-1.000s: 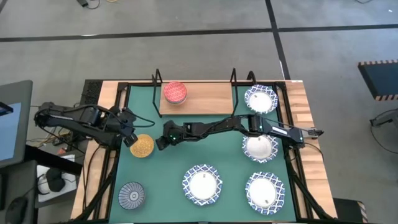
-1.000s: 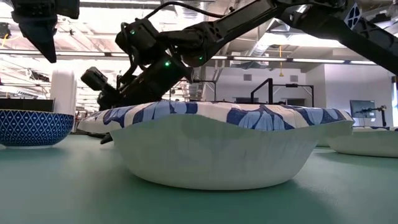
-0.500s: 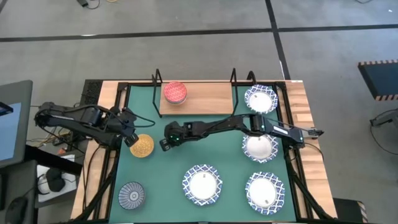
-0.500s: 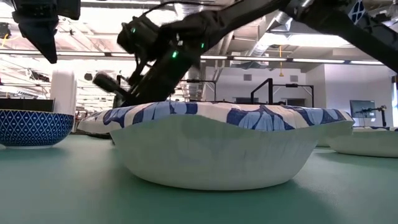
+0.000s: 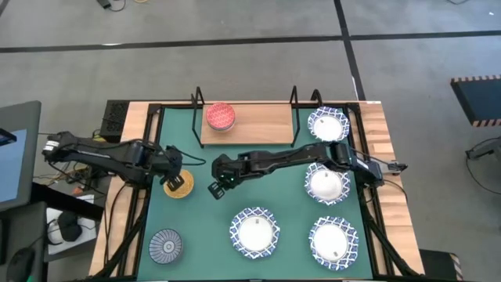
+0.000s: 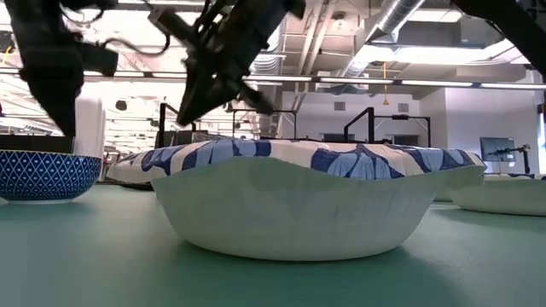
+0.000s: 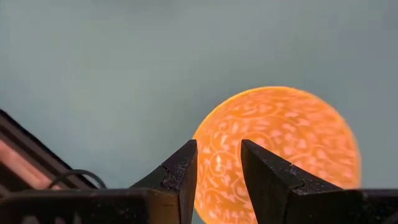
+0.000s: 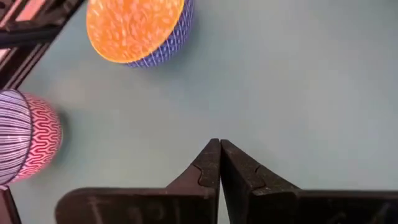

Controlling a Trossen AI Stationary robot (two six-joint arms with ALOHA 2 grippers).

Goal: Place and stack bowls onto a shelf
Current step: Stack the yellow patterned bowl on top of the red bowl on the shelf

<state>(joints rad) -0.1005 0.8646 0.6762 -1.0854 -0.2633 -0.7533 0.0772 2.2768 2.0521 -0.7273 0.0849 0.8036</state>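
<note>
The yellow bowl (image 5: 181, 186) sits on the green mat at the left. My left gripper (image 5: 173, 175) hangs over its rim; in the left wrist view the fingers (image 7: 181, 174) stand a little apart over the bowl (image 7: 280, 149). My right gripper (image 5: 215, 188) is shut and empty just right of that bowl, fingers (image 8: 211, 163) pressed together. The red bowl (image 5: 221, 116) stands on the wooden shelf (image 5: 258, 125). The dark-blue striped bowl (image 5: 166, 245) is at the front left. Several white blue-rimmed bowls lie on the right, one (image 5: 254, 233) at front centre. The light blue bowl is out of view.
The right arm (image 5: 313, 157) stretches across the mat's middle in front of the shelf. Black shelf posts (image 5: 294, 95) rise at the back. White bowls (image 5: 326, 184) (image 5: 328, 125) sit under and behind the right arm. In the low view a white bowl (image 6: 316, 205) fills the foreground.
My left gripper has moved down, onto the yellow bowl's rim. My right gripper has drawn back to the right and toward the front, away from that bowl.
</note>
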